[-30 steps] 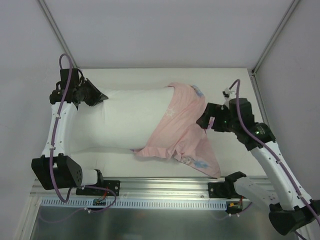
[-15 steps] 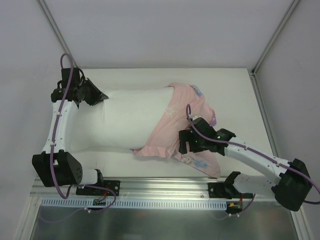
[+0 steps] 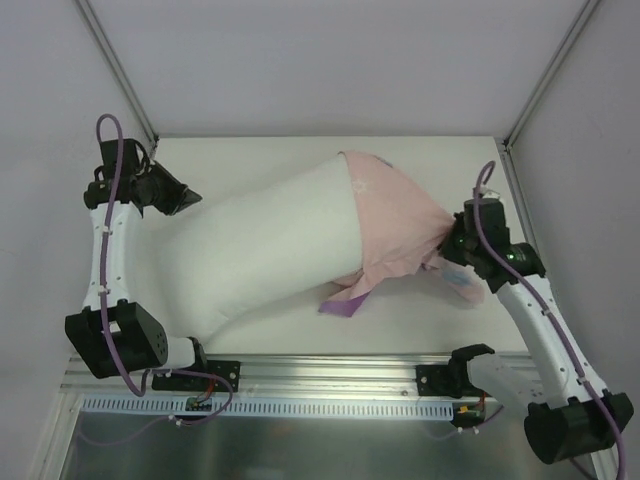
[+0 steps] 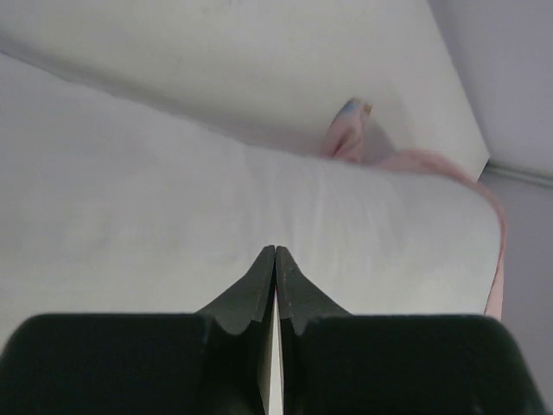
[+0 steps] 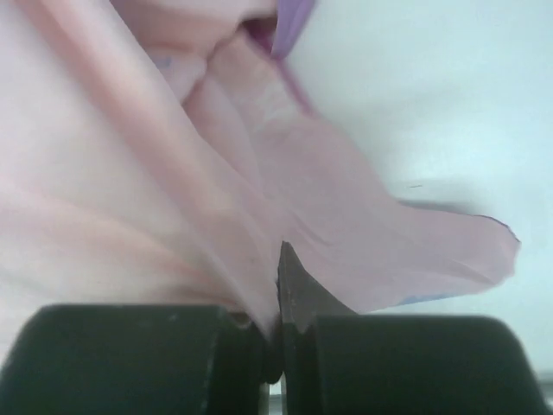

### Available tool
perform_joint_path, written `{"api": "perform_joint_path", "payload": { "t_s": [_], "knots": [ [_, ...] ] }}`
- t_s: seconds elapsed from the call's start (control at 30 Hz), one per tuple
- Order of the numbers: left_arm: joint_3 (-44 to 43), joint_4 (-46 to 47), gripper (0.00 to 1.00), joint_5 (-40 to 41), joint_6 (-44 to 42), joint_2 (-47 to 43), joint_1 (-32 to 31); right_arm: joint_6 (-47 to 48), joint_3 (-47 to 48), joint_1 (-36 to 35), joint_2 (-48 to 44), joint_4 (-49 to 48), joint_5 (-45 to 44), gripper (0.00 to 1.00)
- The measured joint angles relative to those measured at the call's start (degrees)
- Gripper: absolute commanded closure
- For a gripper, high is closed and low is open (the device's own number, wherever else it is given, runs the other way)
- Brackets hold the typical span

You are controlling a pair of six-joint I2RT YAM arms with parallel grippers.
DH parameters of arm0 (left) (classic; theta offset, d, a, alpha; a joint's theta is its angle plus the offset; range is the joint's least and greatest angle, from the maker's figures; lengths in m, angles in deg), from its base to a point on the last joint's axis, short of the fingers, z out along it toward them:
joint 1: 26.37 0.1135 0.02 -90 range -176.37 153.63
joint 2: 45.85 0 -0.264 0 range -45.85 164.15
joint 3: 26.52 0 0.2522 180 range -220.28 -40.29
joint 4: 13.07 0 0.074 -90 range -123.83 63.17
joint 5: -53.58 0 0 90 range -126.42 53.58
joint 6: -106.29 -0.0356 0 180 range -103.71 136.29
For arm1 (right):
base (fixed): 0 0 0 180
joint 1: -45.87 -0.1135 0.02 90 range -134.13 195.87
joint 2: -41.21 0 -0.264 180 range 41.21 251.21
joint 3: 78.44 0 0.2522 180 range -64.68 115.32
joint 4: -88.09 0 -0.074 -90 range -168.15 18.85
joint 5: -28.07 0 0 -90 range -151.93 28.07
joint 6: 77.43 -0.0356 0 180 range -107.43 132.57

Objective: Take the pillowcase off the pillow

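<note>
The plump white pillow lies slantwise on the table, its right end inside the pale pink pillowcase. My left gripper is shut, clear of the pillow's left end; the left wrist view shows its closed fingers against white pillow fabric, with the pink pillowcase edge far off. My right gripper is shut on the pillowcase, which is pulled taut into a cone toward it. In the right wrist view pink fabric drapes over the gripper. A purple corner hangs below.
The white table is bounded by grey walls and slanted frame posts at the back corners. A metal rail with both arm bases runs along the near edge. Bare tabletop shows past the pillowcase.
My right gripper has shut on the pillowcase and pulled it rightward, stretching it taut. The pillow has swung to a slant, and my left gripper has shifted left.
</note>
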Motion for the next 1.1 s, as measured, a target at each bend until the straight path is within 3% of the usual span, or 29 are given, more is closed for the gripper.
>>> {"api": "perform_joint_path", "payload": {
  "t_s": [0.3,0.57,0.67,0.83,0.87,0.97,1.0,1.03,1.1],
  "knots": [
    [-7.8,5.0,1.0,-0.5,1.6,-1.9,11.3,5.5,12.5,18.7,-2.4,13.4,-6.2,0.99],
    [-9.4,5.9,1.0,-3.3,1.9,-1.8,12.2,8.3,20.8,29.0,5.8,15.5,-1.4,0.99],
    [-9.4,5.9,1.0,-3.8,1.3,-1.8,10.0,8.3,20.8,29.1,6.9,14.4,2.4,0.99],
    [-9.3,4.9,0.99,-1.1,-3.0,-0.9,-5.3,8.1,14.9,29.1,4.9,12.0,5.8,0.99],
    [-9.3,4.4,0.95,0.2,-4.1,-0.5,-9.7,8.0,13.7,29.1,4.4,11.9,6.4,0.99],
    [-10.2,2.2,0.52,4.3,-7.8,2.0,-21.7,8.0,11.1,29.2,3.3,11.8,7.6,0.94],
    [-11.2,1.4,0.29,6.8,-9.2,3.4,-26.6,8.0,10.5,29.2,2.9,11.6,7.9,0.92],
    [-12.2,0.7,0.21,8.9,-10.6,4.7,-30.8,8.0,10.1,29.2,2.5,11.6,8.2,0.89],
    [-14.1,-0.3,0.03,12.4,-12.5,7.0,-37.7,7.8,9.5,29.2,1.9,11.5,8.6,0.73]
  ]
}}
